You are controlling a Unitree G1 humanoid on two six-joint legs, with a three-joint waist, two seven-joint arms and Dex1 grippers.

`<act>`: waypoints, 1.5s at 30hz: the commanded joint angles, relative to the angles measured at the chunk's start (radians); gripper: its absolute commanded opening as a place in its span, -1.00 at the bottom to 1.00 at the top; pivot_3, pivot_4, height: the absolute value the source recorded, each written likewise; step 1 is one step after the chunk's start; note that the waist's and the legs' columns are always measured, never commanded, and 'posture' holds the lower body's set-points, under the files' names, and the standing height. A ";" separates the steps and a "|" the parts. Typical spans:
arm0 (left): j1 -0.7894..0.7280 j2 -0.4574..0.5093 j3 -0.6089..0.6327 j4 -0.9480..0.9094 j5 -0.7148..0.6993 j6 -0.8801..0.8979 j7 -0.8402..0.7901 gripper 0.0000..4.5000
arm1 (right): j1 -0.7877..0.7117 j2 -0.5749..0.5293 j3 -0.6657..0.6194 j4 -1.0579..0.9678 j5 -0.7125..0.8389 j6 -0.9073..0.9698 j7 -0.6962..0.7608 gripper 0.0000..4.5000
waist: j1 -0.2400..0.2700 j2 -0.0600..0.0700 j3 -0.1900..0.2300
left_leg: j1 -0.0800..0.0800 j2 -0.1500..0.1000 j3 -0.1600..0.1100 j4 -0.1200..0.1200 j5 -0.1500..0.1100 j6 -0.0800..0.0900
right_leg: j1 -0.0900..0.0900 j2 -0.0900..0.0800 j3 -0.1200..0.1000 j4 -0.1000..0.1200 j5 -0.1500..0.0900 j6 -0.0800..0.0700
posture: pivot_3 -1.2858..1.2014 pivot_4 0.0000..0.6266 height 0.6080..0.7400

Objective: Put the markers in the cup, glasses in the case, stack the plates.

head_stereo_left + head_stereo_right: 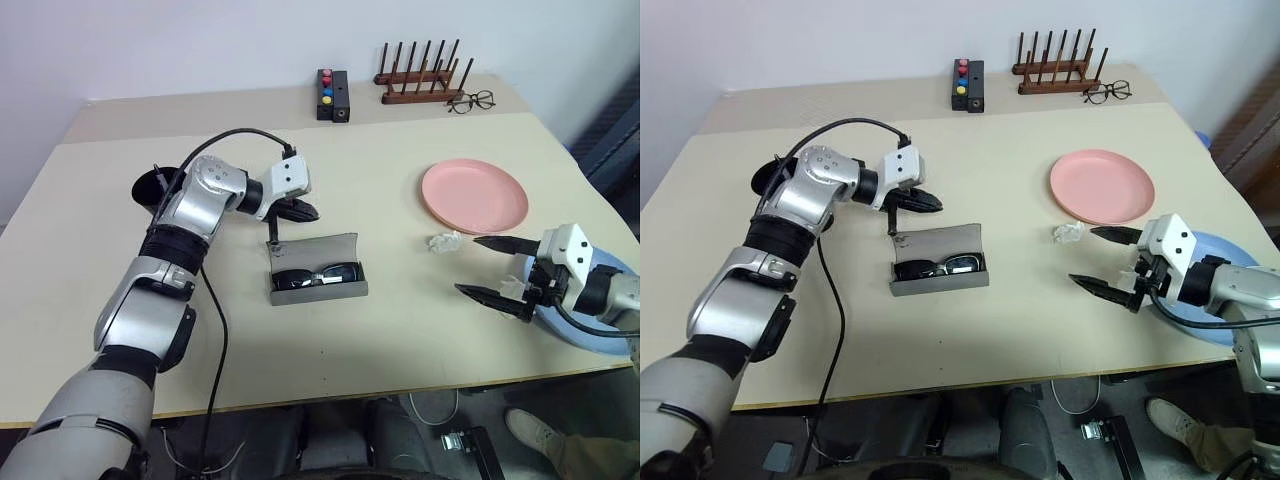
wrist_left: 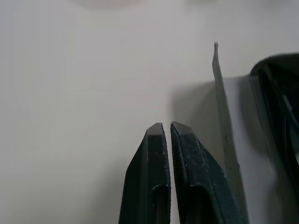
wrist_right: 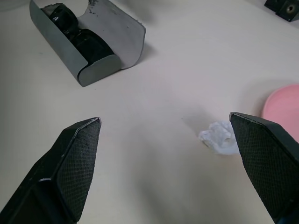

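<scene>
Left gripper (image 1: 308, 211): fingers pressed together with nothing between them — it hangs just behind the raised lid of the case, pointing toward the robot's right.
Right gripper (image 1: 1102, 258): fingers spread wide and holding nothing, low over the table near its right front edge, pointing toward the table's middle.
Case (image 1: 318, 268): grey, open, lid standing up at the back; it lies near the middle of the table (image 1: 400, 330).
Glasses (image 1: 316, 275): black sunglasses lying inside the open case, lenses along its length.
Pink plate (image 1: 474, 194): flat on the table, to the right of the case and well apart from it.
Blue plate (image 1: 1225, 262): at the right front edge, largely hidden under the right arm — well apart from the pink one, not stacked on it.
Cup (image 1: 152, 188): black, partly hidden behind the left arm on the left side of the table; a thin stick rises from its mouth, too small to tell whether it is a marker.
Crumpled white paper (image 1: 444, 241): between the pink plate and the right gripper.
Back edge: wooden rack (image 1: 423, 84), wire spectacles (image 1: 471, 101) beside it, black box with coloured buttons (image 1: 332, 95).
</scene>
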 commanded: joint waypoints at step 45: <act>0.236 0.075 0.100 -0.448 -0.146 0.084 0.040 -0.60 | -0.016 -0.005 -0.106 -0.057 0.045 0.073 -0.121 1.00 | 0.003 0.000 0.000 | -0.001 0.000 0.000 0.001 0.000 0.000 | 0.000 -0.001 0.000 0.000 0.000 0.000 | 0.03 -0.52 1.00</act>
